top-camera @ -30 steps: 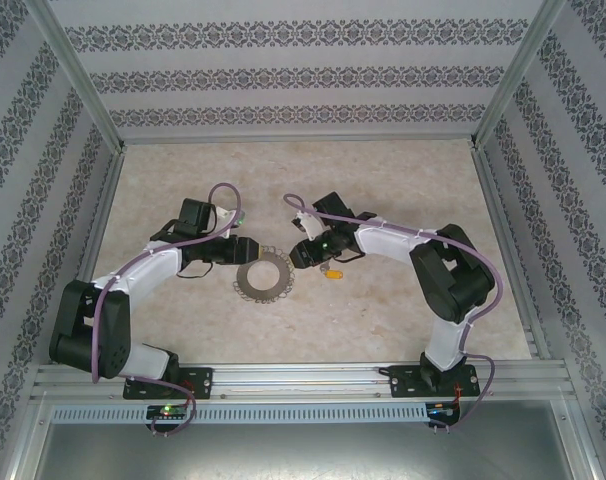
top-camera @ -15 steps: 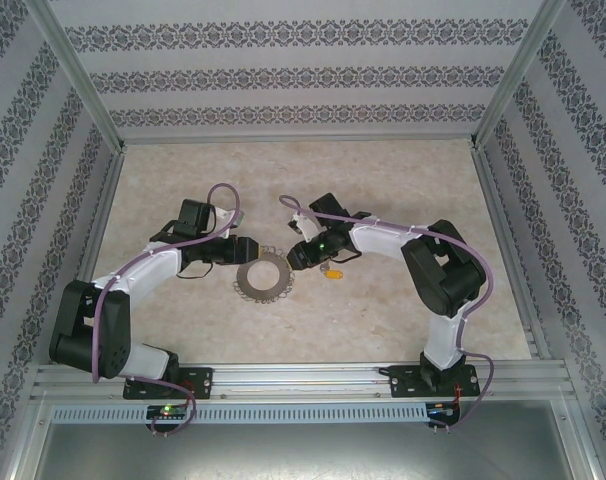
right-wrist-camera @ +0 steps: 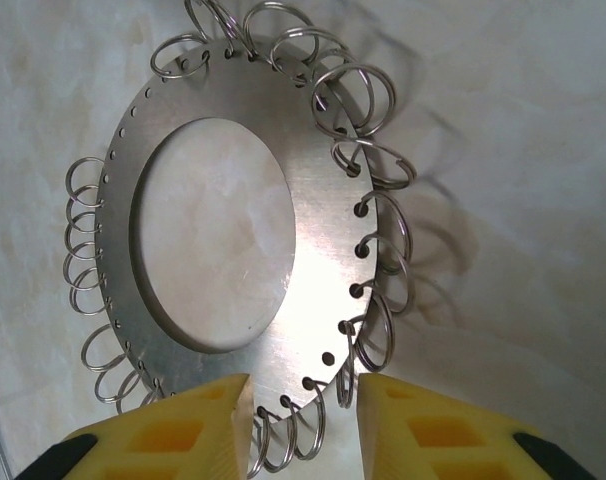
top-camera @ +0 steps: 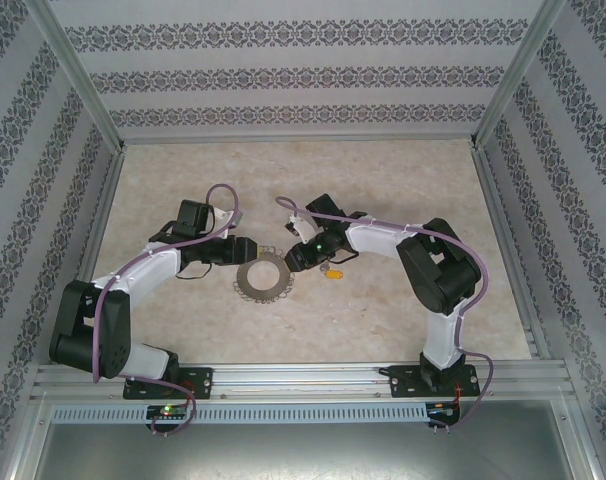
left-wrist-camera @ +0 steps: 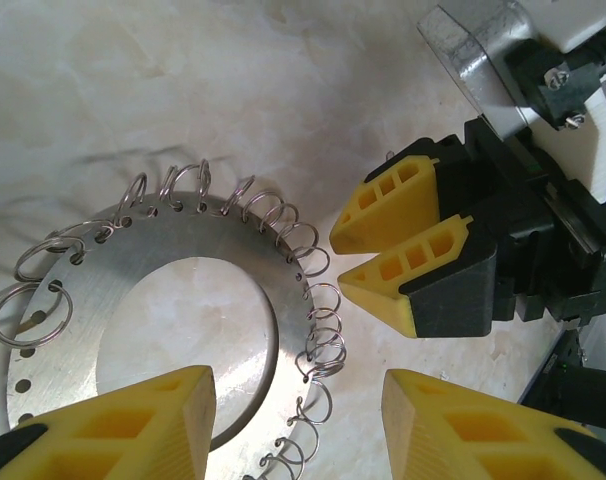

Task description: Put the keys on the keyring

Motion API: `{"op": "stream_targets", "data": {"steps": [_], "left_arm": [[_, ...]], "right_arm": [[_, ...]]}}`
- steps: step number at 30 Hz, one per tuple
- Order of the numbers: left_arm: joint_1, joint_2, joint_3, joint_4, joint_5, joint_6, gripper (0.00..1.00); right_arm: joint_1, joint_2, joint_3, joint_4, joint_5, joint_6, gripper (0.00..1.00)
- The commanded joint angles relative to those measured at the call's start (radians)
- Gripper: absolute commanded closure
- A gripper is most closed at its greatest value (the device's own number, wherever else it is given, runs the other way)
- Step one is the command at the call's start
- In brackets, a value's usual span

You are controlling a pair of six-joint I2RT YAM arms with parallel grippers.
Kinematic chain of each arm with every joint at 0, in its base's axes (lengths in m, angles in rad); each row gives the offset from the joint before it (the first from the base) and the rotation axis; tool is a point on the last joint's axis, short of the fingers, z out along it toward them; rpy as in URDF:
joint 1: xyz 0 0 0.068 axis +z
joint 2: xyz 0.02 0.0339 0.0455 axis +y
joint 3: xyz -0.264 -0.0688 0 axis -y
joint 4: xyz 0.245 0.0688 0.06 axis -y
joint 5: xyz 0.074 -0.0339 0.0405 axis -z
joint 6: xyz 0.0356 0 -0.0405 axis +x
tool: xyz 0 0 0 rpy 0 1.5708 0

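Note:
The keyring (top-camera: pixel 264 277) is a flat grey metal disc with an open centre, lying on the table, with small wire loops threaded round its rim (left-wrist-camera: pixel 321 300). One tiny key (top-camera: pixel 333 271) with a yellow-orange head lies on the table just right of the ring, beside my right wrist. My left gripper (left-wrist-camera: pixel 298 425) is open, its fingers standing either side of the ring's rim without touching it. My right gripper (right-wrist-camera: pixel 303 420) is open by a narrow gap. Its fingertips (left-wrist-camera: pixel 383 235) sit close to the wire loops on the opposite edge (right-wrist-camera: pixel 338 350).
The ring lies mid-table on the pale marble-patterned top (top-camera: pixel 383 190). Patterned walls and metal frame posts (top-camera: pixel 498 100) close in the sides and back. An aluminium rail (top-camera: pixel 303 378) with both arm bases runs along the near edge.
My right arm has shifted a little to the left, bringing its gripper closer to the ring's edge. The left arm, ring and key have not moved.

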Motion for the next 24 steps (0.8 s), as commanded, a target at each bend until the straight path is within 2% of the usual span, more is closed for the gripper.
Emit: {"op": "stream_targets", "data": {"steps": [1,11,24], "left_arm": [[0.012,-0.019,-0.01,0.038,0.02,-0.015,0.53],[0.016,-0.014,-0.008,0.036,0.02,-0.012,0.53],[0.019,-0.012,-0.006,0.038,0.02,-0.013,0.53]], "right_arm": [[0.014,0.023,0.033,-0.024,-0.009,-0.03,0.66],[0.018,0.042,0.049,-0.041,-0.018,-0.039,0.7],[0.018,0.053,0.056,-0.053,-0.003,-0.05,0.71]]}}
